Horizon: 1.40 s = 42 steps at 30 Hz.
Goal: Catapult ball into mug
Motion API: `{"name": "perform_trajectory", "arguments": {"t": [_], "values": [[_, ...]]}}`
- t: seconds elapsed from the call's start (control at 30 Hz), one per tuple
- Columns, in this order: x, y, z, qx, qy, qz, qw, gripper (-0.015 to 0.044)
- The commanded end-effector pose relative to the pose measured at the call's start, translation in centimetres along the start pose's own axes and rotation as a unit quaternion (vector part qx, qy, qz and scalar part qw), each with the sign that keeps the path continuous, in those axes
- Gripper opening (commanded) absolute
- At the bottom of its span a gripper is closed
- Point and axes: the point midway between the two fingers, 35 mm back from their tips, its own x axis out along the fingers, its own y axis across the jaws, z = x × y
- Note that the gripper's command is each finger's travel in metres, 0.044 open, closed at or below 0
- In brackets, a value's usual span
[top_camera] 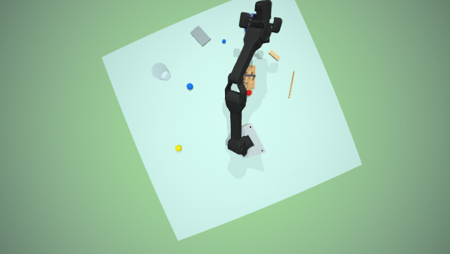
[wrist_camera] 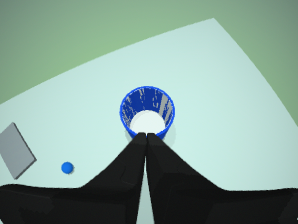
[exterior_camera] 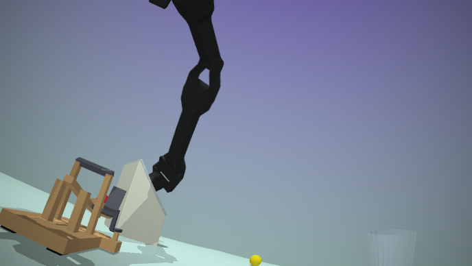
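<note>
The wooden catapult (top_camera: 251,84) (exterior_camera: 34,230) stands near the middle of the table, partly hidden by my arm from above. The red ball (top_camera: 248,93) sits at the cup end of its throwing arm; in the exterior view only a sliver of it shows behind a grey part. The blue mug (wrist_camera: 142,97) stands upright, its white inside bottom showing no ball; in the top view my arm covers most of it. My gripper (wrist_camera: 145,139) is shut and empty, with its fingertips together above the mug's near rim in the wrist view.
A white wedge (top_camera: 256,139) (exterior_camera: 147,214) stands by the arm's base. Also about are a clear cup (top_camera: 158,69) (exterior_camera: 392,248), a yellow ball (top_camera: 178,148) (exterior_camera: 255,260), a blue ball (top_camera: 190,86), a small blue ball (top_camera: 224,41) (wrist_camera: 67,168), a grey slab (top_camera: 200,36) (wrist_camera: 16,150), a wooden block (top_camera: 274,55) and a stick (top_camera: 291,85).
</note>
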Motion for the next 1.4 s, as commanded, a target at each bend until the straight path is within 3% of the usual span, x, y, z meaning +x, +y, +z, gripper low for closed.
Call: {"name": "perform_trajectory", "arguments": {"t": [0.0,0.7,1.37], "values": [[0.1,0.2,-0.2,-0.006,0.003,-0.001,1.000,0.0000],[0.8,3.7,-9.0,-0.249,0.133,-0.083,0.956,0.0000],[-1.5,5.9,-18.5,-0.477,0.289,-0.106,0.824,0.0000]]}}
